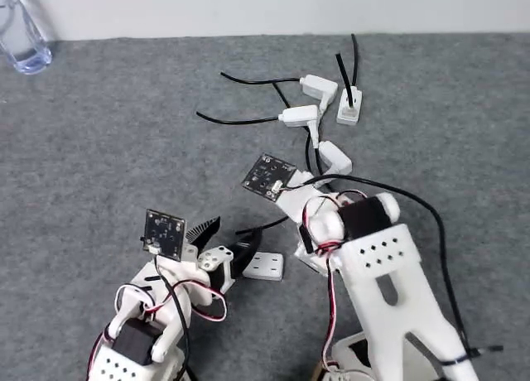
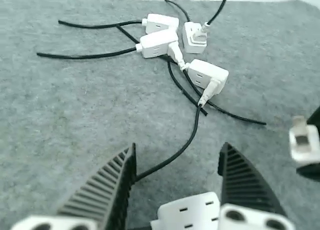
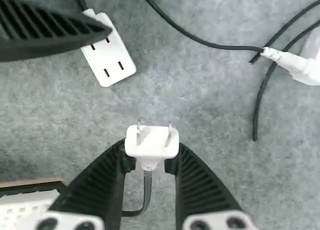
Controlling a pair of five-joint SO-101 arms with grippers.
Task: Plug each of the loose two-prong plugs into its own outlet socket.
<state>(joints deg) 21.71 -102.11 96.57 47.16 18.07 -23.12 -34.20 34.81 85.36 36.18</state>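
Left tool [image 2: 177, 150]: fingers apart, low over the grey table [image 2: 75, 115], with a white outlet socket [image 2: 192, 215] lying flat between them near the tool's base, slots up. Right tool [image 3: 151, 151]: clamped on a white two-prong plug [image 3: 151, 139], prongs pointing away from the tool. This plug sits just beside the left tool, near the outlet socket, not touching it. Farther off: a group of white plugs and sockets [image 1: 319, 116] trailing black cords [image 1: 240, 118], one apparently with a plug seated in it, well apart from both tools
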